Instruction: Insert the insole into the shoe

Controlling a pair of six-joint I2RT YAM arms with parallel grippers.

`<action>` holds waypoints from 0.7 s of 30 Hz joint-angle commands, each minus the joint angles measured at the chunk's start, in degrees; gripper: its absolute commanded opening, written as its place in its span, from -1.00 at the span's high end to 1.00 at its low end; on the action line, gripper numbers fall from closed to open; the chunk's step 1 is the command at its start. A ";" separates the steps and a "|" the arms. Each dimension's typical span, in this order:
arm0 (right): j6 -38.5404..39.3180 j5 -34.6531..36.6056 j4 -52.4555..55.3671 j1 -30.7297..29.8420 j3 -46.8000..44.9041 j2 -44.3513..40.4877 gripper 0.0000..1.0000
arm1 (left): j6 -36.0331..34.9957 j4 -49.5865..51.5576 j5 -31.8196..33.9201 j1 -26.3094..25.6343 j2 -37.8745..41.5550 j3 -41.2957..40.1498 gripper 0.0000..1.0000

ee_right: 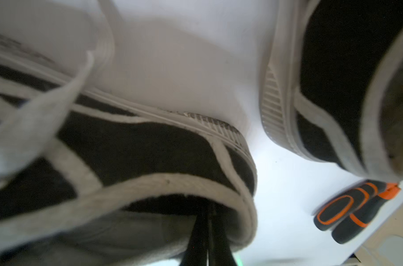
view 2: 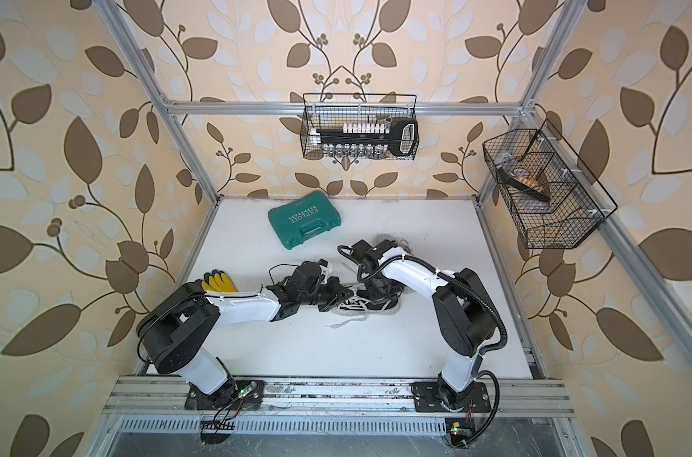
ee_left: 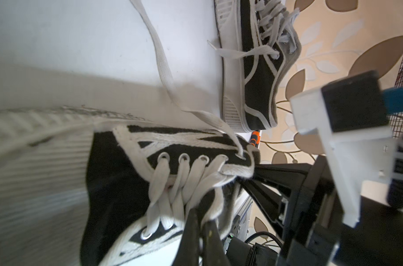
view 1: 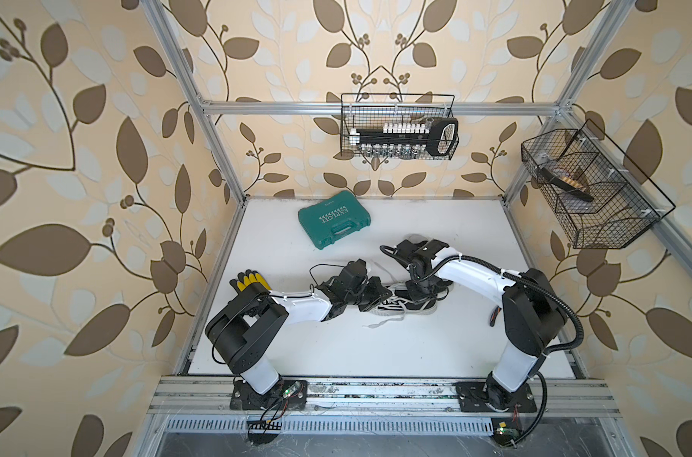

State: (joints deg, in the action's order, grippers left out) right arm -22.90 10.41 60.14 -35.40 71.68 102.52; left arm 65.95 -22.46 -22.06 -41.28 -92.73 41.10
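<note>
A black-and-white laced shoe [view 1: 399, 305] [view 2: 370, 305] stands upright mid-table between both arms. My left gripper [view 1: 378, 293] [ee_left: 201, 221] is shut on the shoe's [ee_left: 117, 161] upper edge beside the laces, with a strip of white cloth pinched between its fingers. Shut as well, my right gripper [view 1: 419, 291] [ee_right: 207, 214] has its tips pushed into the heel opening of the shoe [ee_right: 126, 147], under the collar. What the tips touch inside is hidden. The insole is hidden; only grey lining shows inside the opening.
A second matching shoe [view 1: 413, 239] [ee_left: 253, 69] stands just behind the right wrist. An orange-and-black handled tool [ee_right: 350, 207] lies near it. A green tool case [view 1: 333, 219] is at the back, yellow gloves [view 1: 251, 280] at the left, wire baskets [view 1: 398, 126] [view 1: 589, 190] on the walls.
</note>
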 commanded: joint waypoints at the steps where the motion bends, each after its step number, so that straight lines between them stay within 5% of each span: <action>1: 0.97 -7.57 -3.16 1.23 -3.67 6.38 1.00 | -1.68 2.06 0.52 0.13 0.94 0.75 1.00; 8: -0.12 -10.18 2.72 0.66 3.10 -2.71 1.00 | -2.31 3.53 0.31 -0.05 0.97 2.46 1.00; 15: -4.67 -21.48 -12.81 0.75 -8.91 1.68 1.00 | -2.74 4.44 0.09 -0.28 0.86 3.19 1.00; 21: -5.16 -18.74 -10.35 1.07 -4.65 -5.55 1.00 | -4.23 7.47 0.21 -0.29 1.51 4.48 1.00</action>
State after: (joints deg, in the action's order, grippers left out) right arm -26.79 -6.63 51.11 -33.95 66.19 99.72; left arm 64.03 -17.61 -22.52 -41.45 -92.73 43.40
